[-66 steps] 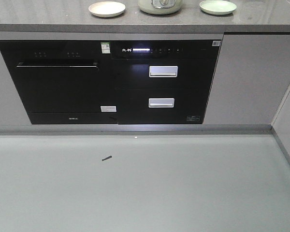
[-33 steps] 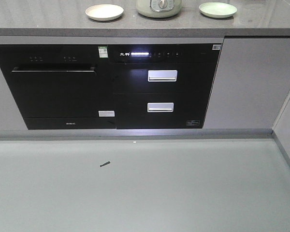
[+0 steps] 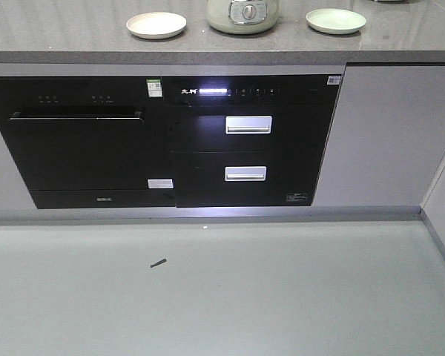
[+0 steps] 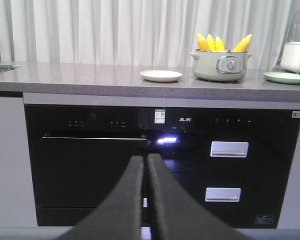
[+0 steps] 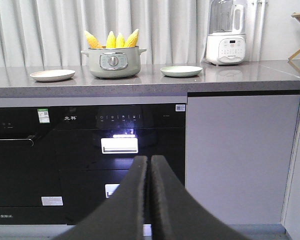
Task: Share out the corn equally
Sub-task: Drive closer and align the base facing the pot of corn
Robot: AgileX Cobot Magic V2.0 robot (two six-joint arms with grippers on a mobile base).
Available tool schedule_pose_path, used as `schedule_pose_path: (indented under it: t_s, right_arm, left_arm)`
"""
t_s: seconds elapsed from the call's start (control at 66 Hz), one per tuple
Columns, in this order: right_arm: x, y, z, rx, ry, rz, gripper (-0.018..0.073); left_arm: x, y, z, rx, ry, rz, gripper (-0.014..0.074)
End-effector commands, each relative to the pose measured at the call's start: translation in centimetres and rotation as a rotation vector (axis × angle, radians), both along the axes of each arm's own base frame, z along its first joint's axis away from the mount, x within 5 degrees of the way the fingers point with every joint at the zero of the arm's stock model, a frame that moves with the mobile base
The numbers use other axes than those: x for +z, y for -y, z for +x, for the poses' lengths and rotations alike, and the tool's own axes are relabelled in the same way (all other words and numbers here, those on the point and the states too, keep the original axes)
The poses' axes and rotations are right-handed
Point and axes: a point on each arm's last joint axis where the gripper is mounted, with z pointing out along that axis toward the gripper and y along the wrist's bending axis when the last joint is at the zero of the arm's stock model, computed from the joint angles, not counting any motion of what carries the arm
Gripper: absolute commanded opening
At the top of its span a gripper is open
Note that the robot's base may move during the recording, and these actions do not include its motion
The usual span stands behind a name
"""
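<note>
Left gripper [image 4: 144, 162] and right gripper [image 5: 149, 161], both pinched narrow on nothing, hang low before the black appliances [image 3: 96, 156]. Above, set back from the countertop's [image 5: 140, 84] front edge, four corn cobs [image 5: 111, 39] stand in a green pot [image 5: 112, 64] between a cream plate [image 5: 52, 75] and a green plate [image 5: 181, 71].

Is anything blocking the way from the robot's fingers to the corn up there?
Nothing visible does. The four corn cobs stand in the lidless pot on the countertop; the left fingers and right fingers, closed, sit lower with open air between.
</note>
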Motion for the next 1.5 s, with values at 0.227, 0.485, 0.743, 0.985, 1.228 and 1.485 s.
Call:
schedule_pose_path:
  t_s: [0.227,0.485,0.743,0.985,1.228,1.485]
  right_arm:
    - [0.32,0.02,-0.01,-0.003,0.065,-0.016,-0.0002]
    - [0.32,0.02,-0.01,-0.003,0.065,-0.016,-0.0002]
    - [0.32,0.02,-0.01,-0.003,0.065,-0.016,-0.0002]
    - [0.32,0.02,-0.01,-0.003,0.065,-0.016,-0.0002]
    - [0.32,0.02,-0.01,-0.003,0.065,-0.016,-0.0002]
    - [0.32,0.02,-0.01,-0.003,0.065,-0.016,-0.0002]
  left_arm:
    - [0.39,0.05,-0.11,-0.007,0.082,-0.010,-0.0006]
    - [0.39,0.05,-0.11,-0.007,0.082,-0.010,-0.0006]
    - [0.39,0.05,-0.11,-0.007,0.082,-0.010,-0.0006]
    - [0.39,0.05,-0.11,-0.007,0.082,-0.010,-0.0006]
    - [0.39,0.05,-0.11,-0.007,0.082,-0.010,-0.0006]
    - [0.39,0.05,-0.11,-0.007,0.082,-0.010,-0.0006]
